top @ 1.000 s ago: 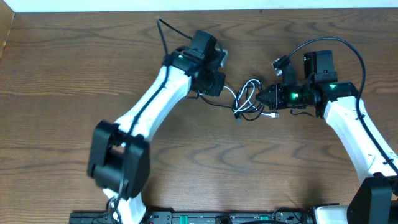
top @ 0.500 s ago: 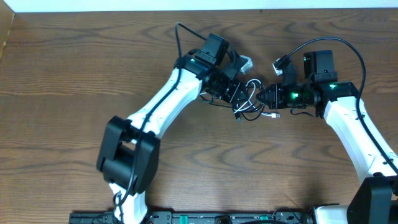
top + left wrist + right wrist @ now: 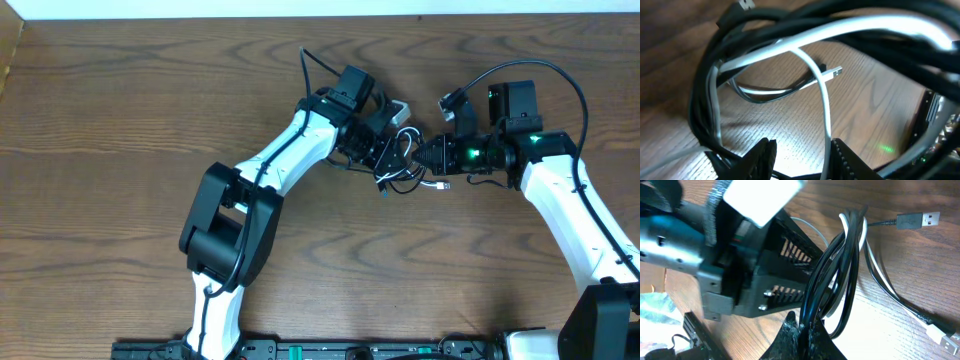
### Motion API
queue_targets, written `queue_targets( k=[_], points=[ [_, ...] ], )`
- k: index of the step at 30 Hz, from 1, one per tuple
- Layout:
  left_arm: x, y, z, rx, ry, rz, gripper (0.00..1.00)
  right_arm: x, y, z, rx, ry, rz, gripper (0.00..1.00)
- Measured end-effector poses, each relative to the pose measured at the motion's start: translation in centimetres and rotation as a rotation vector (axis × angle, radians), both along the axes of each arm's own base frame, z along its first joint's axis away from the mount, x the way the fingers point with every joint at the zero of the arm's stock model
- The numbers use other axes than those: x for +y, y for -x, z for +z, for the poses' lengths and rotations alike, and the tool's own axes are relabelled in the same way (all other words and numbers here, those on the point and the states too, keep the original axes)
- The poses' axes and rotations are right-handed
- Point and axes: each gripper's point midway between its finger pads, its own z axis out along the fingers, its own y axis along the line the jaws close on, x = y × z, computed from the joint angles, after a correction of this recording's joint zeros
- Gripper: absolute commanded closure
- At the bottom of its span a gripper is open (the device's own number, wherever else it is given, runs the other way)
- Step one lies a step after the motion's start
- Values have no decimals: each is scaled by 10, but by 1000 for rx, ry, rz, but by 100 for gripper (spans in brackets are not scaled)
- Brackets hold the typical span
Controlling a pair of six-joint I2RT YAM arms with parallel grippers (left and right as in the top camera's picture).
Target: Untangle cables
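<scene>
Cables point(image 3: 400, 176) tangled together, right gripper point(image 3: 805, 325) clamping them, left gripper point(image 3: 801, 146) spread apart

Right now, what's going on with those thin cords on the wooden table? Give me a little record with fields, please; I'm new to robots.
cords: thin white cord and thin black cord, looped into one bundle
left gripper: open, white cord running between its fingers
right gripper: shut on the bundle
surface: brown wood-grain table

White cable point(image 3: 825, 106) and black cable point(image 3: 697, 100): thin cords looped together in one tangle. In the overhead view, both lie just above and right of frame centre.
</scene>
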Motion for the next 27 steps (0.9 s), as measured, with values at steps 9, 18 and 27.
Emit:
queue_targets(
  k=[9,18,27],
  points=[
    [30,-11,-12,42,-141,138,93,-18,1,-15,59,102,-92,99],
    [70,-25,108,-179,-108,316,93,-59,-5,-48,95,303,-290,97],
    [100,-12,203,-397,-65,466,93,-69,14,-90,140,345,-346,94]
  ],
)
